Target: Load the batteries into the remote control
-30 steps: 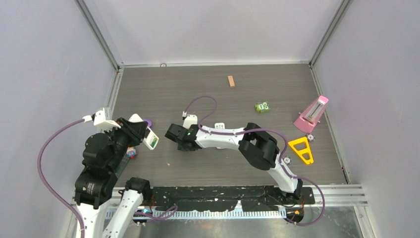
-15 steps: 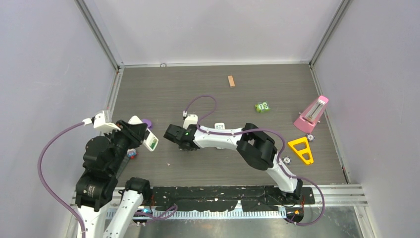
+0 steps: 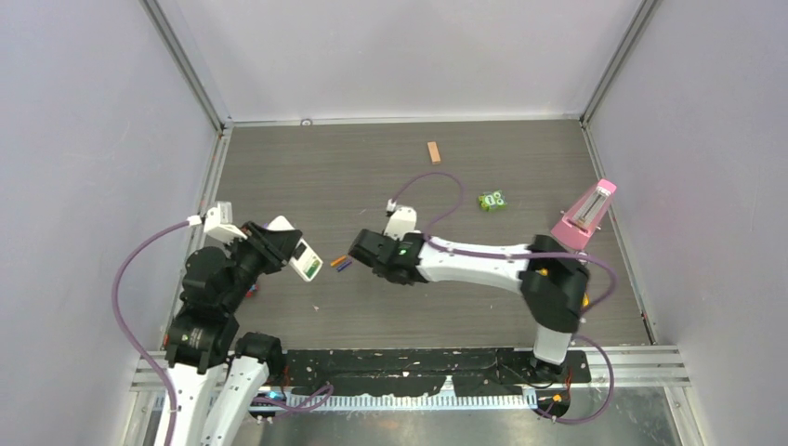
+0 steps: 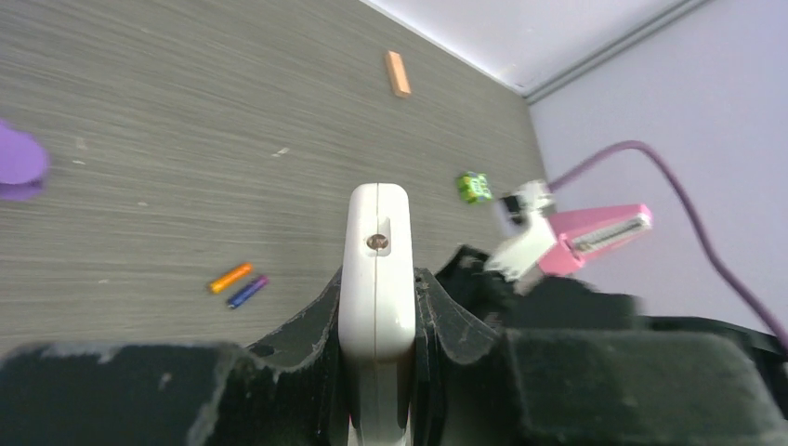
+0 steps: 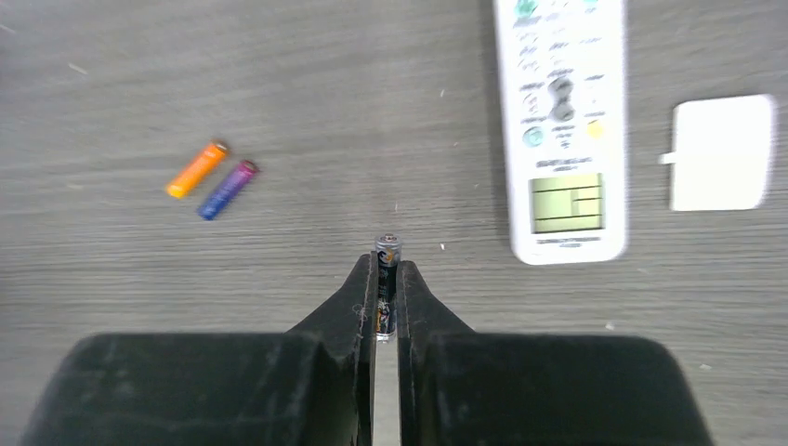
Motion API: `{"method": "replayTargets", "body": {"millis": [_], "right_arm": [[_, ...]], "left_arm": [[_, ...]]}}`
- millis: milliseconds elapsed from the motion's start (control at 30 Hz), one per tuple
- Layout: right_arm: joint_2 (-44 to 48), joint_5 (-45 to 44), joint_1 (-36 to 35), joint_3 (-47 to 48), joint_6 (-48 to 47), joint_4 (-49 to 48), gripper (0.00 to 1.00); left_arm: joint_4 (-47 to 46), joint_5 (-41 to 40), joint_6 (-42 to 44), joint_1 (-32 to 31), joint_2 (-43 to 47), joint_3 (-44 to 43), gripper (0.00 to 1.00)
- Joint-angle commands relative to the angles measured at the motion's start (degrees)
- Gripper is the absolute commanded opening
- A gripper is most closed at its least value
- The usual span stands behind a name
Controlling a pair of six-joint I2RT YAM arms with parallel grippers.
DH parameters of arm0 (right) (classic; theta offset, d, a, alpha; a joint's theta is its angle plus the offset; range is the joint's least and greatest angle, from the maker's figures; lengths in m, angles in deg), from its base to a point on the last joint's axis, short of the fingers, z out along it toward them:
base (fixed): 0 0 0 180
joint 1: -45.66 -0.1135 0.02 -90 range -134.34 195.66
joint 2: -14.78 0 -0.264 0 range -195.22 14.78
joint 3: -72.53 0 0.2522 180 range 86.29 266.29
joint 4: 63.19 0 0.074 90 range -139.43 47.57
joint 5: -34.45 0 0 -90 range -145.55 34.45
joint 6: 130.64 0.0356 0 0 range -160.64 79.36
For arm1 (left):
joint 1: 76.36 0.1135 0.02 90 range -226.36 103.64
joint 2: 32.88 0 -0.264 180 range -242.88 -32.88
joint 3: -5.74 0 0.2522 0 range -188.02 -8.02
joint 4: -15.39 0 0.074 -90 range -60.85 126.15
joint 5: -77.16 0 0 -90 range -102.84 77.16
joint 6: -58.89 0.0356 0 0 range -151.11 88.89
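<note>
Early stage of the task, with nothing visibly loaded. Clamped edge-on in the left hand (image 4: 376,288) and held up off the grey surface (image 5: 372,93): the white remote control (image 4: 376,232). Pinched tight in the right hand (image 5: 386,269), upright between its fingers: a small dark cell (image 5: 387,246). Lying side by side on the surface between the two hands, ungripped: an orange battery (image 5: 197,169) and a purple battery (image 5: 227,189). Left to do, by the look of it: carrying cells to the remote's compartment and seating them.
</note>
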Motion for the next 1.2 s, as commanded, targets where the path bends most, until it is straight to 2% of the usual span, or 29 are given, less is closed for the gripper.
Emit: {"method": "replayTargets", "body": {"millis": [0,167,300,433,667,967,1167], "right_arm": [[16.4,-8.6,0.7,-5.2,1.5,-2.4,0.05],[28.3,-11.3,1.0,-7.7,-1.4,-2.1,0.05],[37.2,-11.0,1.2,-9.1,-3.8,-4.6,0.05],[38.7,-9.4,1.1,-9.1,-7.9,-8.9,0.05],[38.6,-7.4,0.9,-12.3,-12.1,-21.4,0.05],[35.5,-8.7,-2.0,-11.1,-21.3,-33.8,0.05],[31.8,-10.9,-5.2,-10.5,-28.8,-42.2,0.05]], "left_arm": [[-19.9,8.0,-9.3,0.3,0.0,7.3,0.0],[-43.2,9.2,-20.0,0.1,-0.7,18.1,0.0],[-57.2,3.3,-29.8,-2.1,-1.9,26.9,0.0],[-68.0,-3.0,-36.3,-6.3,-4.0,31.0,0.0],[-79.1,-7.7,-46.8,-8.2,-8.2,35.4,0.0],[-88.6,-7.2,-52.0,-8.2,-14.3,37.2,0.0],[-91.0,-7.0,-53.7,-8.3,-15.9,37.4,0.0]]}}
